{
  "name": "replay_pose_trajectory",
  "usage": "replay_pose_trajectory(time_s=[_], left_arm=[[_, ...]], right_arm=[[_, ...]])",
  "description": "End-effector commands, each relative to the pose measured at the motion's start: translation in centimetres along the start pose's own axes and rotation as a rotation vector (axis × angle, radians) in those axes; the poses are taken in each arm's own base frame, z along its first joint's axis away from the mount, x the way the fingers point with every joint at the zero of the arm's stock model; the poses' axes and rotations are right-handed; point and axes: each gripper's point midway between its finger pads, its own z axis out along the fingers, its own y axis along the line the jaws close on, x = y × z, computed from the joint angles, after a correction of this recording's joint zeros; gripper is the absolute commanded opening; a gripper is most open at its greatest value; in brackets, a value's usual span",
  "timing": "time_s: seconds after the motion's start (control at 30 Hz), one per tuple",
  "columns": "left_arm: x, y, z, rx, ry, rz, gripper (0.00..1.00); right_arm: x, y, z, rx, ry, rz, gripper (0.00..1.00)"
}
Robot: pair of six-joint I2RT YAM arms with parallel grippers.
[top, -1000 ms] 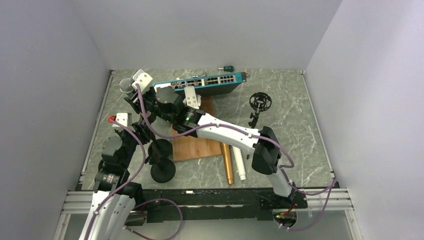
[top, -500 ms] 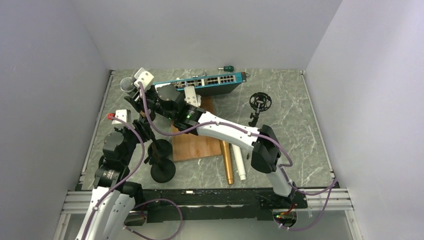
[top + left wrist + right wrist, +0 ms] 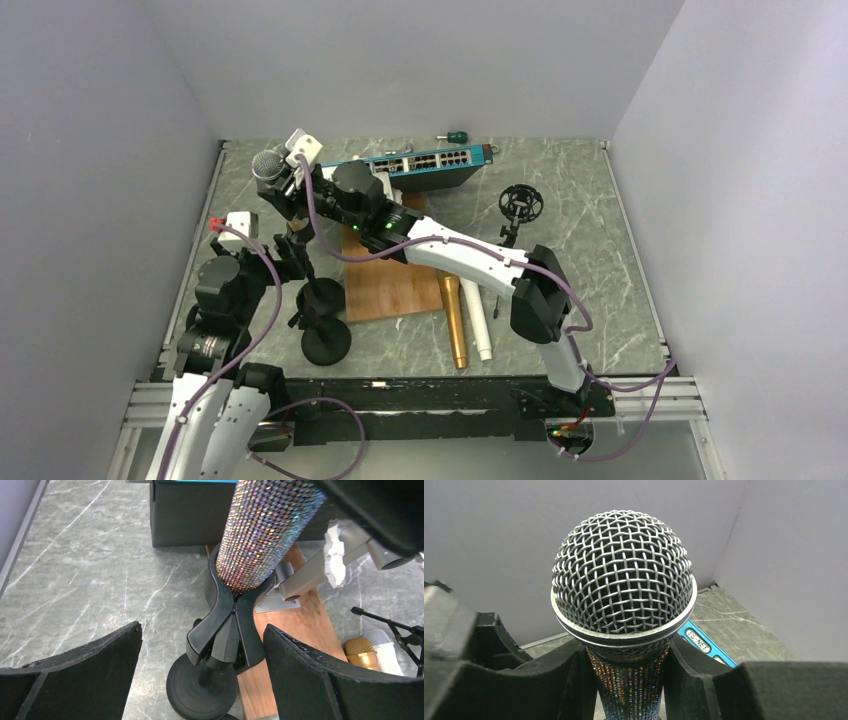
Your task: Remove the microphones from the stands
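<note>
At the left of the bench, the left arm reaches in toward the stand. Its left fingers are released and spread wide, one on each side of the stand's clip, with a clear gap to it on both sides; they touch nothing.

The stand's round black base sits on the bench at the near left edge of a wooden board, partly overlapping it. The microphone rises from the clip, tilted up and away toward the far left corner. The lower end of its sequined body sits in the clip's cradle, so it is not yet off the stand.

The right arm stretches across from the right. Its right fingers are clenched on the microphone's glittering body just beneath the mesh head, one pad on each side.

Behind the board lies a blue network switch. Just right of the board, a gold microphone and a white one lie side by side. Farther right, a black shock mount stands on its own.
</note>
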Motion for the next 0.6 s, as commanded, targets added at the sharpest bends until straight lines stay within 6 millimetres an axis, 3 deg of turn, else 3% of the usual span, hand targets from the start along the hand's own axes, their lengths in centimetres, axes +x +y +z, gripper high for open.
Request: replay_pose_trajectory(time_s=[0.0, 0.13, 0.2, 0.33, 0.57], left_arm=[[-3.1, -1.4, -1.3, 0.075, -0.091, 0.038, 0.93], [-4.0, -2.6, -2.1, 0.133, -0.094, 0.042, 0.87], [-4.1, -2.9, -2.1, 0.143, -0.067, 0.041, 0.9], [-3.4, -2.9, -1.6, 0.139, 0.016, 0.056, 0.95], [-1.5, -2.7, -1.4, 0.142, 0.128, 0.117, 0.95]], right_arm=[[-7.3, 0.0, -1.4, -0.023, -0.147, -0.008, 0.0], [-7.4, -0.4, -1.8, -0.018, -0.153, 0.008, 0.0], [-7.4, -0.5, -1.8, -0.024, -0.155, 0.008, 0.0], [-7.7, -0.5, -1.7, -0.032, -0.152, 0.008, 0.0], [-7.8, -0.4, -1.6, -0.033, -0.154, 0.034, 0.0]])
